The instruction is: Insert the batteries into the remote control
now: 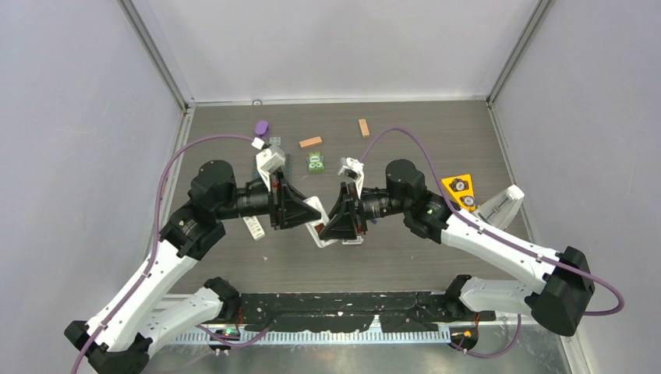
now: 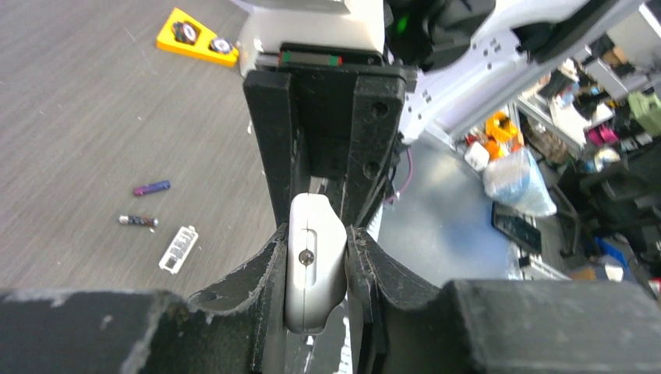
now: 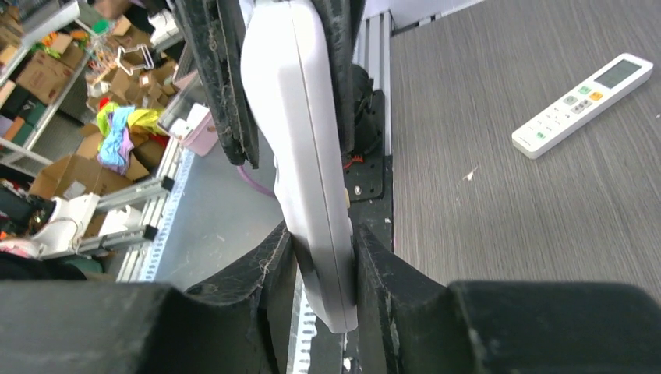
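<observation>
Gripping the slim white remote control [image 3: 288,93], we have the left gripper [image 2: 316,238] and the right gripper [image 3: 323,234] both clamped on it; a purple cylindrical battery [image 2: 151,188] and a dark battery [image 2: 138,221] lie close together on the grey wood-grain table [image 2: 78,117].

L gripper [image 2: 316,243] clamps white remote [image 2: 312,296] end; purple battery [image 2: 151,188] & dark battery [image 2: 138,221] lie on table [image 2: 78,101].

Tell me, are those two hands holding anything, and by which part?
Both hold one slim white plastic remote control: the left hand clamps one end, the right hand the opposite end.
</observation>
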